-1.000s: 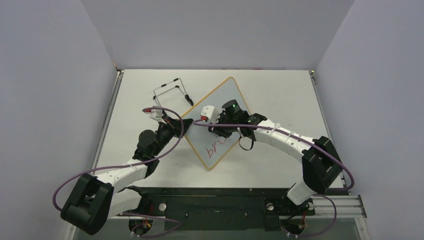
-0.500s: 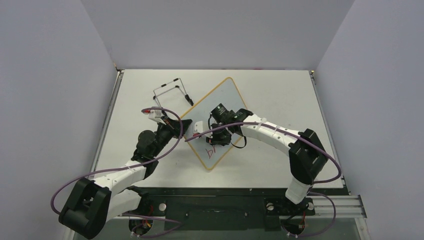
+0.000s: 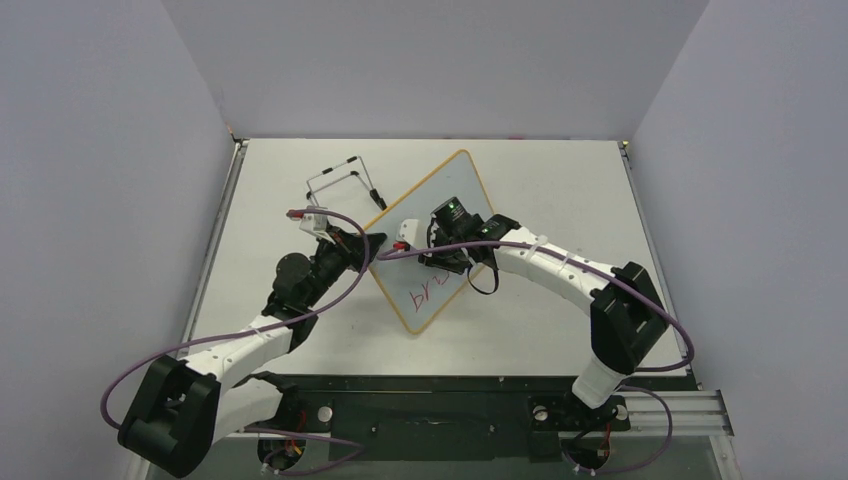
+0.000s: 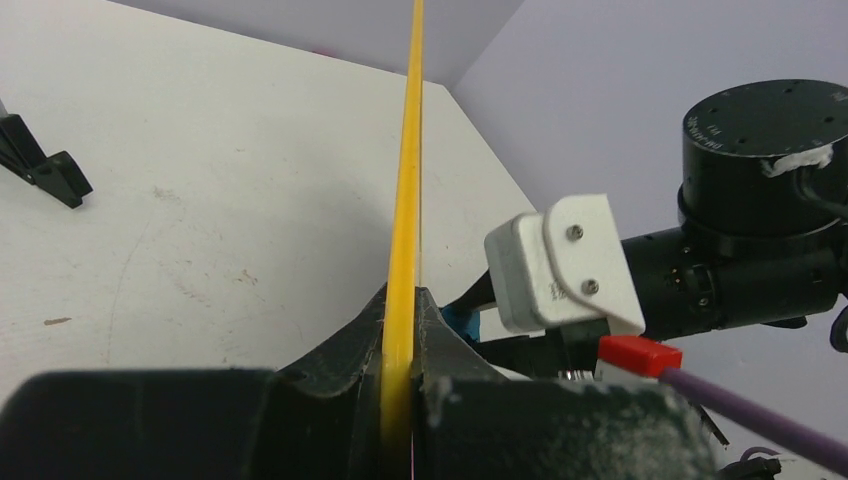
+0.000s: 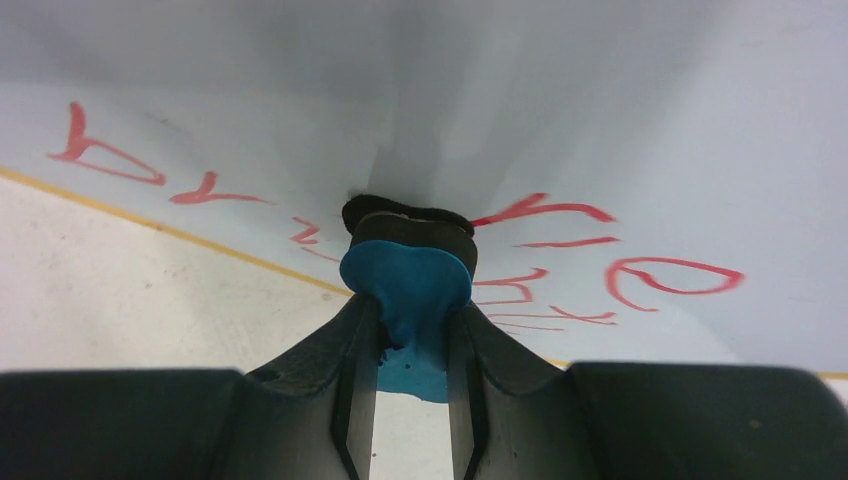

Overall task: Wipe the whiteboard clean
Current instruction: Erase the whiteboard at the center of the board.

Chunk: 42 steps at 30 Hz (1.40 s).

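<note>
The whiteboard (image 3: 452, 185) sits near the middle of the desk (image 3: 570, 180), turned so its corners point toward and away from the arms like a diamond. It is raised off flat: the left wrist view shows it edge-on as a thin yellow frame line (image 4: 405, 200) running straight up from the claw. I cannot tell whether its near corner rests on the desk. Red writing (image 3: 425, 296) covers the near part of its white face, and the far part is bare. In the right wrist view the writing (image 5: 560, 215) spreads to both sides of the eraser, with the frame and the desk visible beyond the board's edge.

The left claw (image 3: 370, 250) is clamped tight on the board's left edge. Its two black fingers (image 4: 440, 335) are pressed against either side of the yellow frame.

The right claw (image 3: 436, 262) reaches over the board's face from the right. Its jaws are nearly closed and pinch a blue eraser (image 5: 405, 275). The eraser's dark pad is pressed against the white surface in the midst of the red letters. A sliver of the eraser (image 4: 462, 322) shows in the left wrist view just beside the board.

A black wire stand (image 3: 345, 180) sits on the desk left of the board's far corner, apart from both arms.
</note>
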{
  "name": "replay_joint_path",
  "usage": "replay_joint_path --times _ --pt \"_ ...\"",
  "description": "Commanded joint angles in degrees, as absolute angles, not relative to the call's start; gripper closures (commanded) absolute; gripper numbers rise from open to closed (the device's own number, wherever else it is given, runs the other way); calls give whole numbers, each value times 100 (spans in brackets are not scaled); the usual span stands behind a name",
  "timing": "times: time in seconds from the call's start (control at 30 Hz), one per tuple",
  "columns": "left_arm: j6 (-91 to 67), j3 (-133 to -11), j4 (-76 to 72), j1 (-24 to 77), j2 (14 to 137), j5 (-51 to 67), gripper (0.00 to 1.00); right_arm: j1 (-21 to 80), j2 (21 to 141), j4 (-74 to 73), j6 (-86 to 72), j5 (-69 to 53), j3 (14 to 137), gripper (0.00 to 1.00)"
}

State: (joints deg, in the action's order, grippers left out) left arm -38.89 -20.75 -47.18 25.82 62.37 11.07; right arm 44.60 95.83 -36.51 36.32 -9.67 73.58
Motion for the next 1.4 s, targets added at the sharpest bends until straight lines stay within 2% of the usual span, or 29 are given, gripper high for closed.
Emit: replay_joint_path --times 0.0,0.23,0.47,0.67,0.73,0.9,1.07,1.2,1.37 --pt "-4061 -2287 -5119 2637 6358 1539 100 4450 9355 -2921 3245 -685 7365 100" --pt "-4142 -2265 -5136 2651 6382 1590 100 4679 9383 -2629 2938 -1760 7319 100" --pt "-4224 -2146 -5305 2654 6449 1562 100 4686 9021 -1277 1660 -735 6943 100" --pt "-4280 -2062 -5453 2654 6491 1631 100 4426 8945 -1018 1620 -97 6717 100" --pt "-4280 -2051 -5438 2649 6447 1622 100 4371 9025 -1372 2065 -249 6789 100" --pt "-4280 -1977 -5381 2646 6367 1496 100 4233 9299 -2920 3360 -1792 7107 100" --pt "-4342 -1846 -5554 2646 6334 1360 100 4245 9080 -2538 3133 -2422 7035 100" --pt "-4378 -1847 -5602 2650 6403 1352 100 4297 8832 -1539 2350 -1868 6806 100" --pt "-4486 -1709 -5748 2662 6423 1294 100 4186 8872 -1123 1894 -892 6705 100"
